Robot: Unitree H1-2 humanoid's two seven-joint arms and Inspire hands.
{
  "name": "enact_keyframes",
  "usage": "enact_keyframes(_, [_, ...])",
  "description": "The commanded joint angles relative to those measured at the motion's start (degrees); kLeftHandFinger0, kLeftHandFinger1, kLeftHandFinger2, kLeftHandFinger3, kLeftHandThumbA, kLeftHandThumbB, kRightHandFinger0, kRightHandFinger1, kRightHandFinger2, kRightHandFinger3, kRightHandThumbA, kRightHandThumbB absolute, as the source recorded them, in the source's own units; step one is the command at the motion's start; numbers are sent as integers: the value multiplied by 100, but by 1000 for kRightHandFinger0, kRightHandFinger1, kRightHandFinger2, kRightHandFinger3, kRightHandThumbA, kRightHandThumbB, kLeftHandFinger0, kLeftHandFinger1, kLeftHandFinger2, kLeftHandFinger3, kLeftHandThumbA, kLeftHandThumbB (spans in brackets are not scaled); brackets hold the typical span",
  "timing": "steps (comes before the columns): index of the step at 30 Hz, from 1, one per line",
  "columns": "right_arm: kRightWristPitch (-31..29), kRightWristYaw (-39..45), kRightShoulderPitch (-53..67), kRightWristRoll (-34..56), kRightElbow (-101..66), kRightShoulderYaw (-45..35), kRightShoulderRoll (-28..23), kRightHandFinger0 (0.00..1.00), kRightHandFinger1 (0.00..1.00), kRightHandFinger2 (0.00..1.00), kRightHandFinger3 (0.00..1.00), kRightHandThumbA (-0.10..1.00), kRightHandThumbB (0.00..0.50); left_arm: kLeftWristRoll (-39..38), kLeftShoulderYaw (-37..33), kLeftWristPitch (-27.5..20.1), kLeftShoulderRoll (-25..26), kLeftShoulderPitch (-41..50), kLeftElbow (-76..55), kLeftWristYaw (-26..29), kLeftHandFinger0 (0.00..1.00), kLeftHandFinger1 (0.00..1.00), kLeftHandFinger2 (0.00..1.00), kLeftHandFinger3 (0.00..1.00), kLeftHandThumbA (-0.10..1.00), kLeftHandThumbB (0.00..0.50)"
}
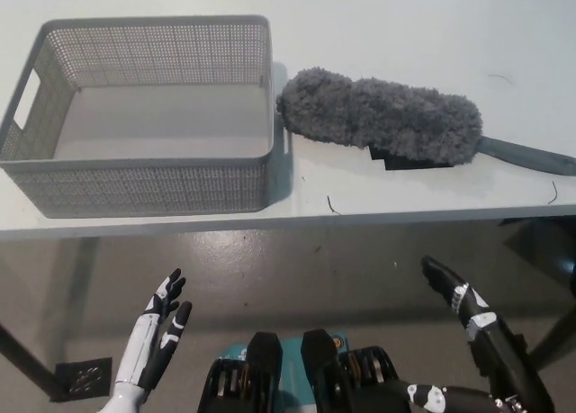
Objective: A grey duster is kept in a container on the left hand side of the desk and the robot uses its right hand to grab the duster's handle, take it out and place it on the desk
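The fluffy grey duster (pixel 382 118) lies on the white desk (pixel 405 197), its head just right of the grey mesh container (pixel 144 170) and its dark handle (pixel 526 155) pointing toward the right edge. Nothing touches it. My black right hand (pixel 463 300) hangs below the desk's front edge at the lower right, fingers spread and open, holding nothing. My white left hand (pixel 157 336) rests open at the lower left, also below the desk. The container holds nothing.
A thin dark thread (pixel 333 206) lies near the desk's front edge, another small mark (pixel 553 194) by the right end. Desk legs and floor plates (pixel 81 374) show underneath.
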Motion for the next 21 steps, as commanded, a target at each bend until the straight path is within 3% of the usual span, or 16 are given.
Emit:
enact_keyframes(1, [-2296, -2028, -93, -1204, 1583, -215, 82, 1000, 1000, 1000, 1000, 1000, 303, 73, -73, -560, -20, -148, -201, 195, 1000, 1000, 1000, 1000, 960, 16])
enact_keyframes(3, [-2296, -2259, -215, -1251, 2142, -137, -54, 1000, 1000, 1000, 1000, 1000, 304, 40, -79, -556, -38, -154, -186, 179, 1000, 1000, 1000, 1000, 947, 18])
enact_keyframes(4, [-2296, -2239, -242, -1207, 2336, -178, -36, 1000, 1000, 1000, 1000, 1000, 342, 24, -77, -608, -45, -170, -129, 188, 1000, 1000, 1000, 1000, 943, 22])
enact_keyframes(8, [-2296, -2046, -327, -801, 2814, -304, 69, 1000, 1000, 1000, 1000, 1000, 341, 61, -85, -652, -37, -152, -121, 205, 1000, 1000, 1000, 1000, 939, 20])
enact_keyframes(21, [-2296, -1999, -523, -660, 3222, -168, -22, 1000, 1000, 1000, 1000, 1000, 286, 118, -110, -628, -21, -131, -229, 170, 1000, 1000, 1000, 1000, 902, 13])
